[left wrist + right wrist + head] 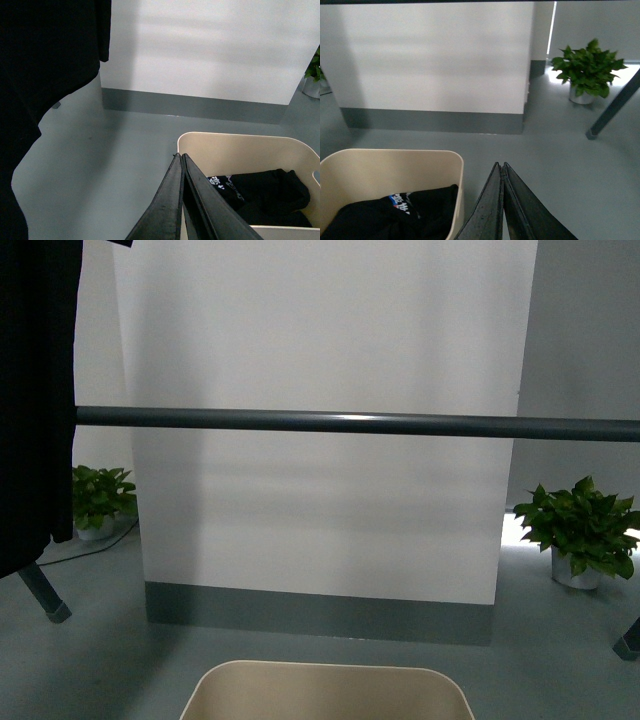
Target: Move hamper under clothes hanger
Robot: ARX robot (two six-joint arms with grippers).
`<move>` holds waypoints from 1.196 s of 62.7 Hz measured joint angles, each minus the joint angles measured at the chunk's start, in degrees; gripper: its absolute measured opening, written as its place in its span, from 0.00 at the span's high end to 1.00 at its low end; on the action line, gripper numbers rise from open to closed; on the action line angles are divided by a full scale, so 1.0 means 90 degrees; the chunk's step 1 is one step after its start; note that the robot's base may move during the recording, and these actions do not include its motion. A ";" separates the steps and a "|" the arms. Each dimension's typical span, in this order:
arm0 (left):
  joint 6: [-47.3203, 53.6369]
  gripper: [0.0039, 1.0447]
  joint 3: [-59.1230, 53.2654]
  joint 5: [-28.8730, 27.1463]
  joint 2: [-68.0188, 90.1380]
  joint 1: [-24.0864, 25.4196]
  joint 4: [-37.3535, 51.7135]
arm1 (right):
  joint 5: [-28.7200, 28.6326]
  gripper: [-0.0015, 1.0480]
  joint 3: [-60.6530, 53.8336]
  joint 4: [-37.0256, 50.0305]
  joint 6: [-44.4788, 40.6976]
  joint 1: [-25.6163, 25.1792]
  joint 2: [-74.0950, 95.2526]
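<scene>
Clothes hanger (pixel 350 423) bar is being seen spanning the front view above the grey floor (pixel 100 660). Hamper (pixel 325 692), holding dark clothing (pixel 265 192), is being positioned low, before the bar. Left gripper (pixel 182 159) and right gripper (pixel 500 167) fingers are being kept pressed together, empty.

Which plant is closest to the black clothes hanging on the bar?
The smaller-looking potted plant on the left, right beside the hanging black garment. The other potted plant sits far off on the right.
</scene>
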 joint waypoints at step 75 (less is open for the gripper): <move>0.0000 0.97 -0.0340 0.0000 -0.4573 0.0000 -0.4007 | -0.0036 0.98 -0.0505 -0.4085 0.0000 -0.0015 -0.4765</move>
